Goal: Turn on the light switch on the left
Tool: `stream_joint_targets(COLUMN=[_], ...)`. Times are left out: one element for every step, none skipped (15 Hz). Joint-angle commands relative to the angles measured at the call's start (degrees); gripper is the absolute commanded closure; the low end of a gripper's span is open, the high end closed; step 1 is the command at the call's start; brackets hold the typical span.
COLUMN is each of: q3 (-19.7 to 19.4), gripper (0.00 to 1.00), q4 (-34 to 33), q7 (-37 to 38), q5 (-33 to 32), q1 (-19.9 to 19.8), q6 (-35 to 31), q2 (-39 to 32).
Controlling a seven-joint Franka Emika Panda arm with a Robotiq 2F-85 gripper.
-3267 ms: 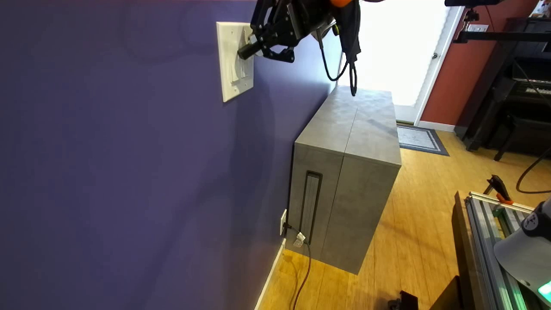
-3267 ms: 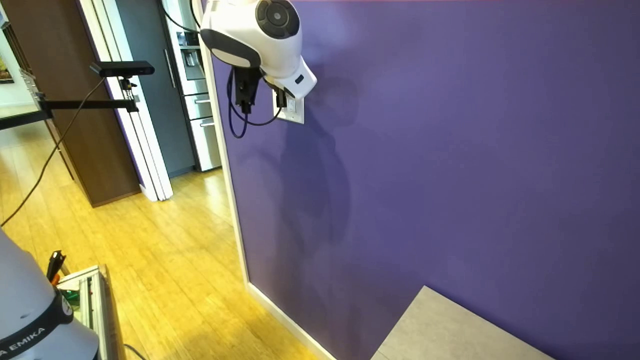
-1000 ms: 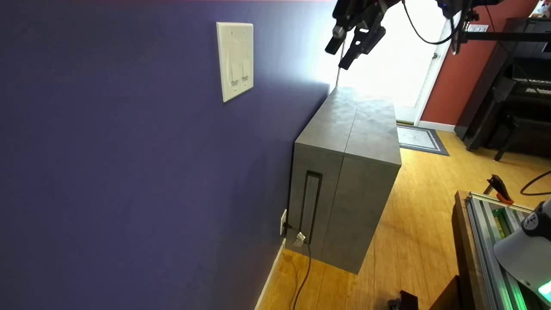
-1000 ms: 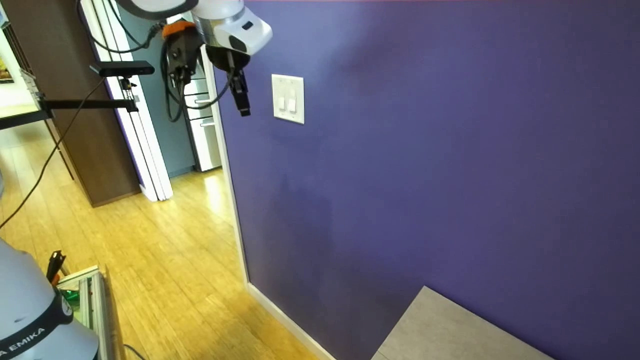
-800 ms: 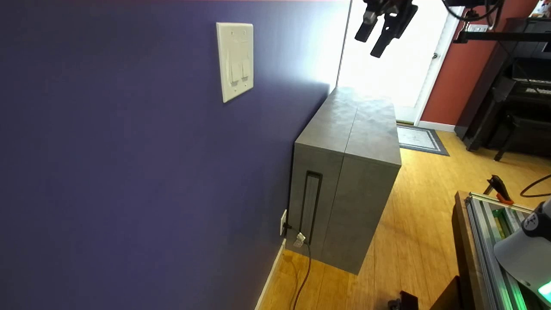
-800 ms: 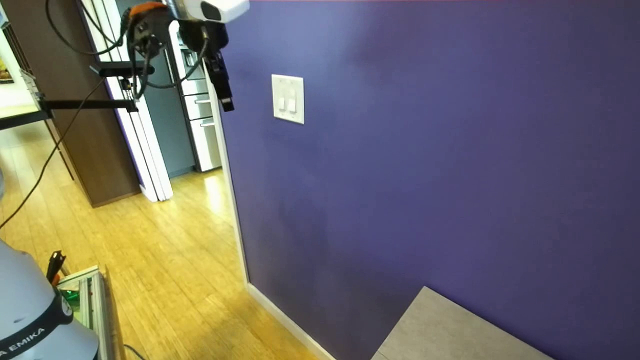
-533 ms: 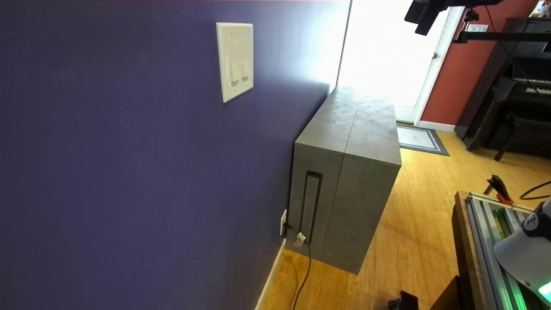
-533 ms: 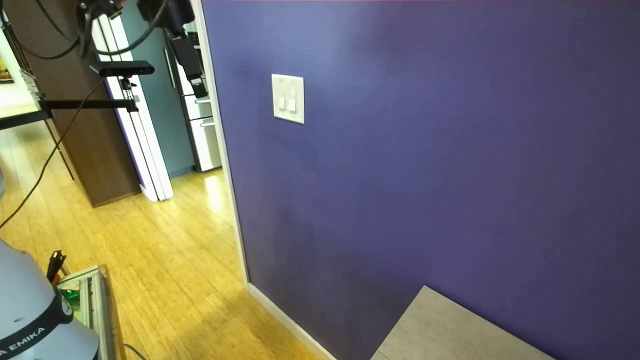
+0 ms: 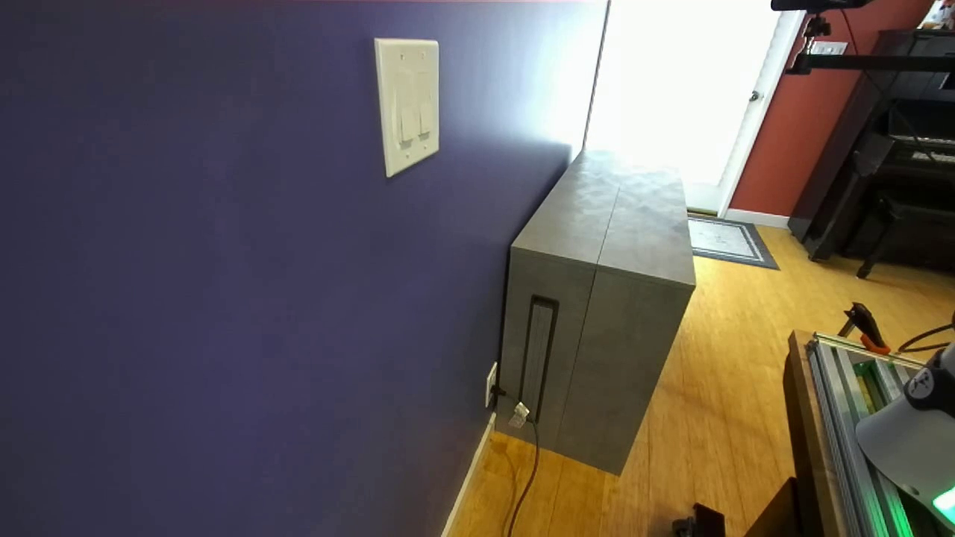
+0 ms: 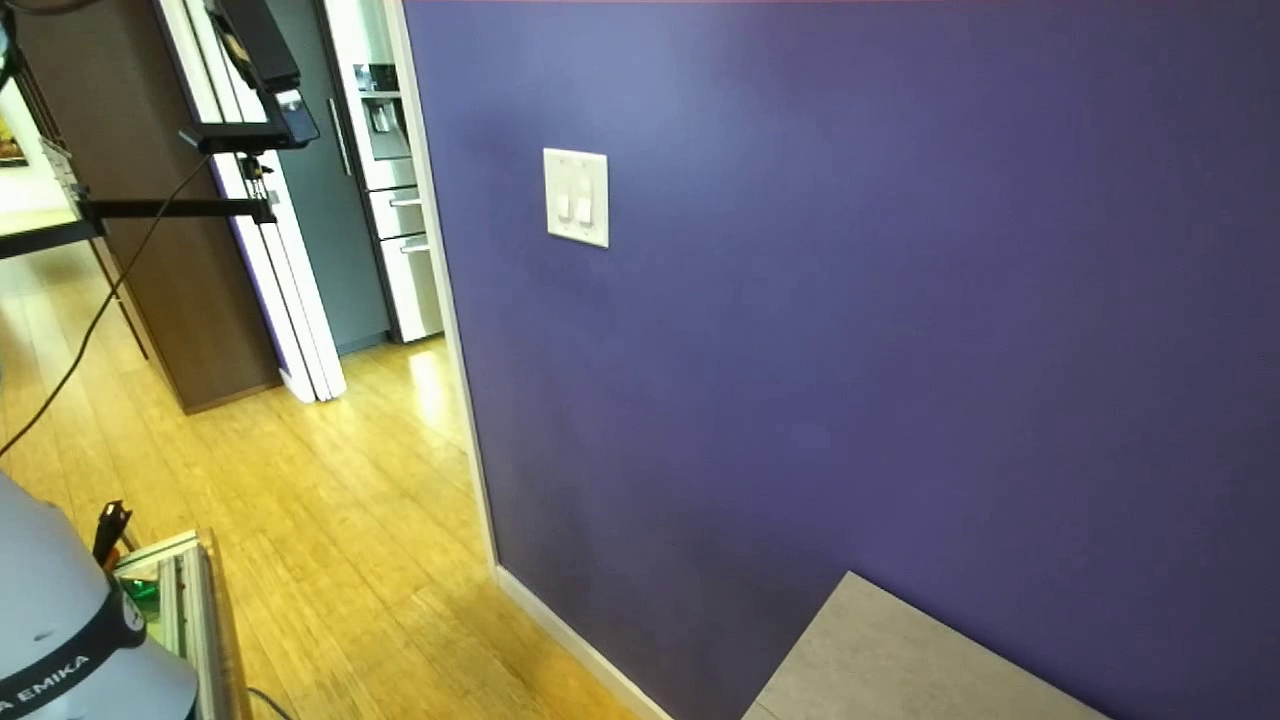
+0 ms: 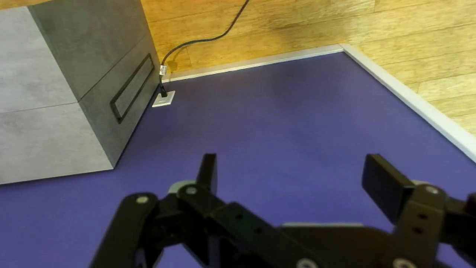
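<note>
Purple wall (image 9: 246,313) backs the whole job, w/ a grey cabinet (image 9: 567,335) set lengthwise along it, prob. to stay out of the walkway. Low beside that is an outlet (image 11: 163,101); the cord (image 11: 208,40) plugs in there & trails off over the floor (image 11: 316,18). Higher up, a white plate (image 10: 575,165) holds the light switch (image 10: 563,207) on the left, my target, & its twin (image 10: 584,210), sited nr the wall's end, presumably so it's handy on the way through. My end effector (image 11: 290,167) is spread wide, just wall showing btwn the fingertips (image 11: 386,186), gripping nothing; a switch wants a push, not a pinch, so no hold is called for. In an exterior view my fingers (image 10: 265,45) hang upper L of frame, well apart from the plate. Can't tell at this res. if the switch is on. Clamp (image 9: 865,324) by the edge of the counter (image 9: 800,365) prob. stops things shifting when I push.
</note>
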State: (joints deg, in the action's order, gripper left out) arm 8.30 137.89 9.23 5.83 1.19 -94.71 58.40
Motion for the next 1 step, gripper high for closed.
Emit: stream_joint_targets(q3=[-0.1], gripper=[0.00], q4=[-0.1], q7=[0.0], q5=[-0.1], q1=[0.1], q6=[0.1], q2=[0.1])
